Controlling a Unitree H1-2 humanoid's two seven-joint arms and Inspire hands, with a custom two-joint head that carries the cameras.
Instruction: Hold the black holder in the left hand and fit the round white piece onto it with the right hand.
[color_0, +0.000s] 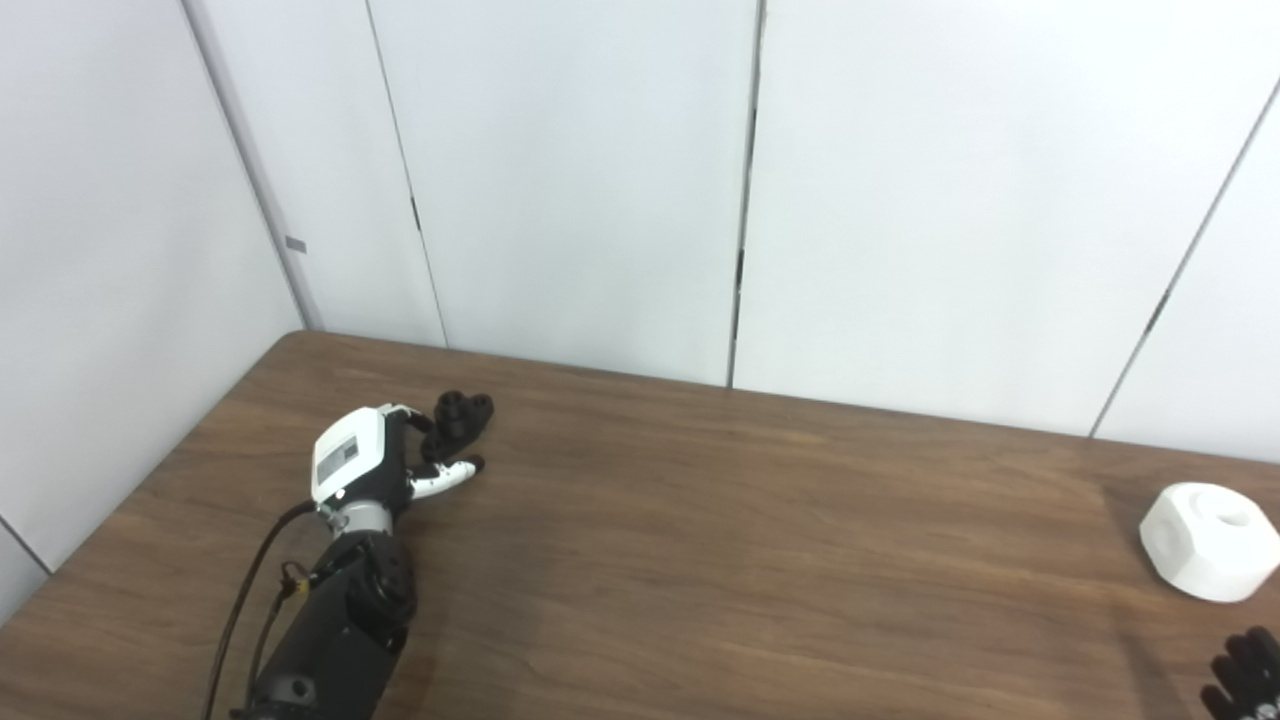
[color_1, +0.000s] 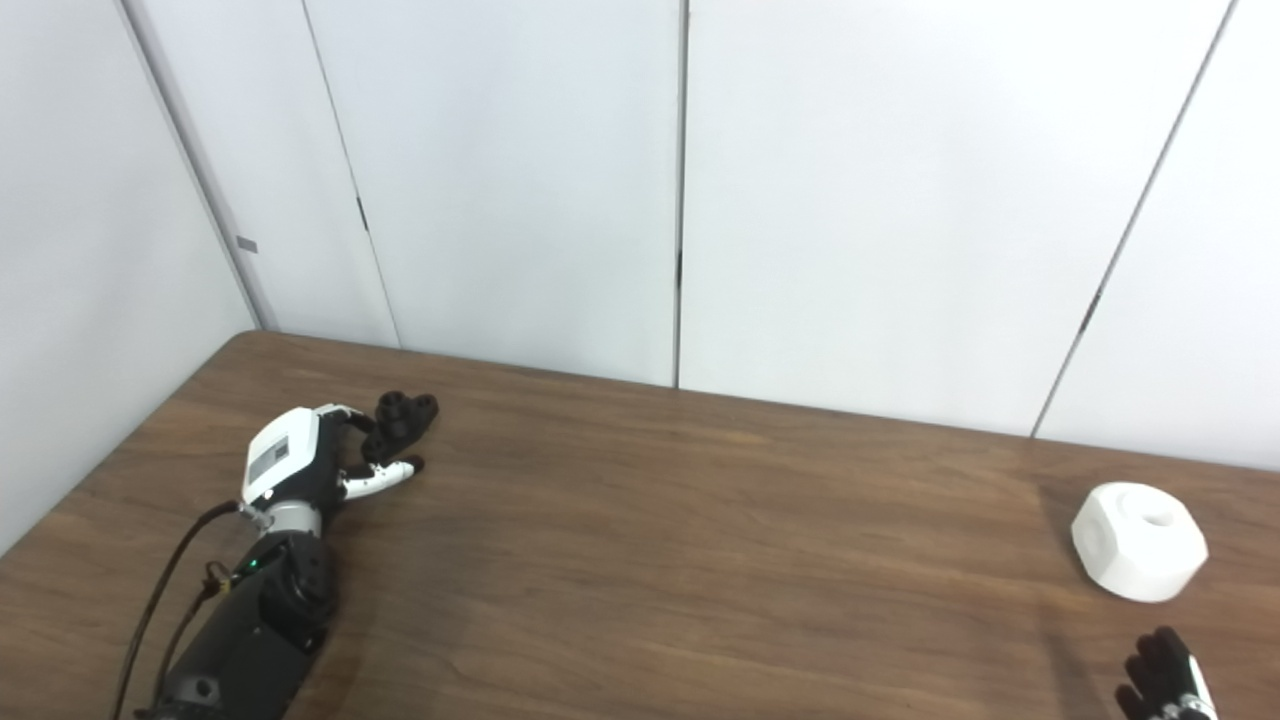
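Left hand (color_0: 375, 460) at black holder (color_0: 460, 415), near far-left corner of tabletop (color_0: 700, 560).
Fingers curled around holder, thumb alongside; firm clamp unclear. Round white piece (color_1: 1140, 540) resting near right edge, well apart. Right hand (color_1: 1165, 685) just short of it, near edge; mostly cropped, finger state indeterminate.

Brown wooden bench (color_0: 700, 560) carries a black holder (color_0: 462, 415) near its far left and a round white piece (color_0: 1210, 540) far right

table (color_0: 700, 560) dark wood grain, smooth; white piece (color_0: 1212, 540) matt plastic; black holder (color_0: 462, 414) matt; wall panels (color_0: 580, 180) smooth.
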